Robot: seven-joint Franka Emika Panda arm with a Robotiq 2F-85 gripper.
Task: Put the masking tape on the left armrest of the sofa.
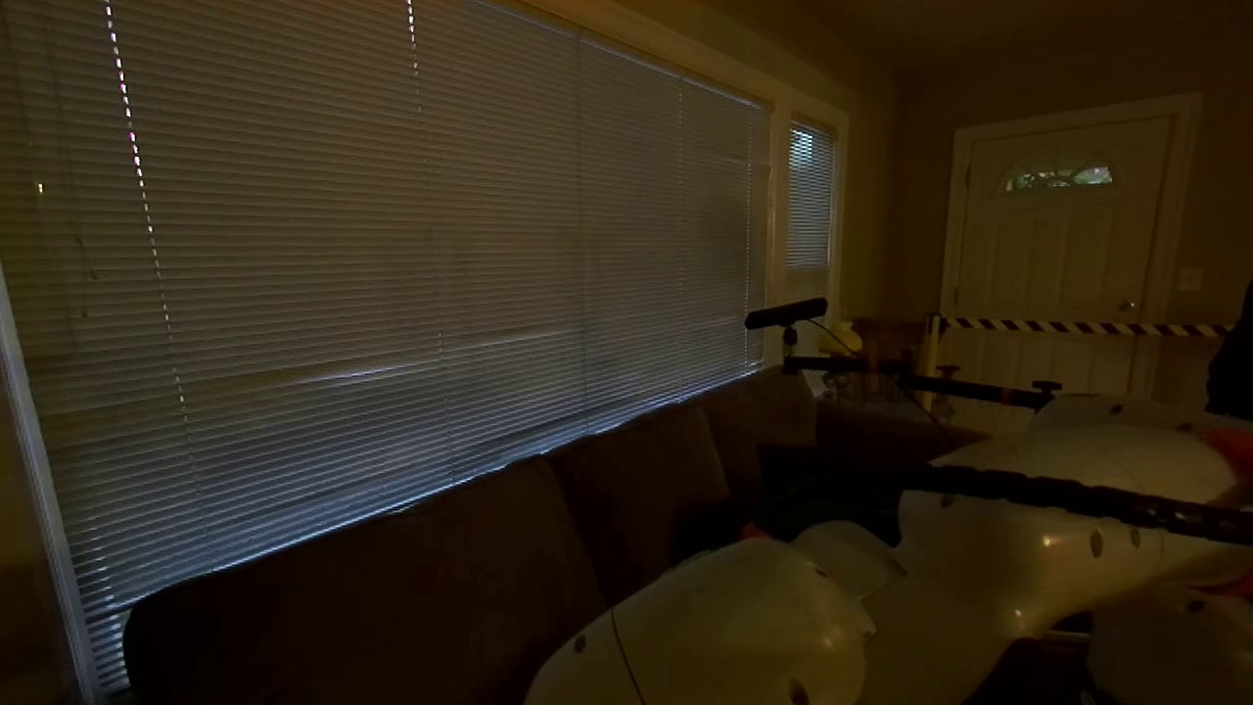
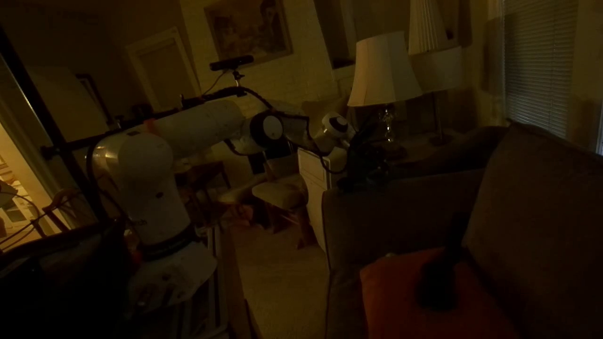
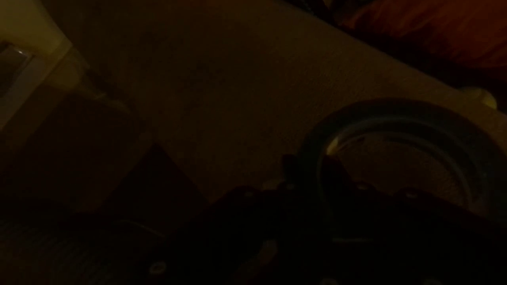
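Tape (image 3: 396, 110) is clenched by its rim in the jaws, its ring reaching toward three o'clock in the wrist view. The armrest (image 3: 241, 91) spreads beneath, its long edge running ten to four; a straight lowering likely comes next, though height is unclear.

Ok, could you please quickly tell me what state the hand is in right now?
Hand: closed, holding the masking tape by one side of its ring.
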